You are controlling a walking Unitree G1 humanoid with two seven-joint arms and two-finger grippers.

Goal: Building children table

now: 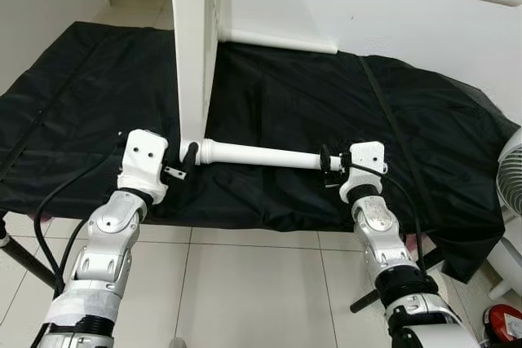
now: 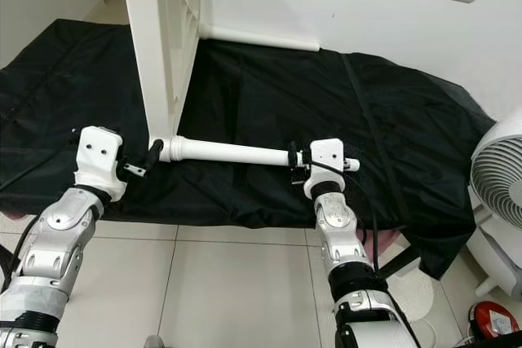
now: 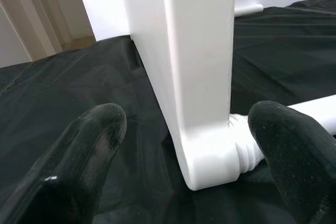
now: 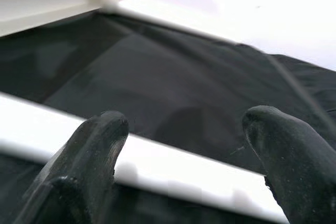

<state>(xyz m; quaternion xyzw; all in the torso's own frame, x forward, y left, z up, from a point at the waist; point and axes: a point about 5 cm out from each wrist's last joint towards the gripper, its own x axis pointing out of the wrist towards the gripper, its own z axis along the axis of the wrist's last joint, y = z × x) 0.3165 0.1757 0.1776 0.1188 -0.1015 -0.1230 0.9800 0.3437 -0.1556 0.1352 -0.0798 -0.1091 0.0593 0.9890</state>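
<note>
White table panel [image 1: 193,46] and white turned leg [image 1: 261,155] on a plain black cloth [image 1: 285,103]. Silver arms carry white wrist housings; black fingers on the left gripper [image 1: 185,160] and right gripper [image 1: 328,160]. Pale beige floor tiles [image 1: 245,291]; white fan [image 2: 497,185].

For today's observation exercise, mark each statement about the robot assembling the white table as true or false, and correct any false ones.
1. The white table leg lies level over the black cloth. True.
2. The right gripper is at the leg's free end. True.
3. The left gripper is shut tight on the leg. False: its fingers stand open on either side of the tabletop's corner.
4. The cloth is red. False: it is black.
5. A fan stands on the robot's left. False: it is on its right.
</note>
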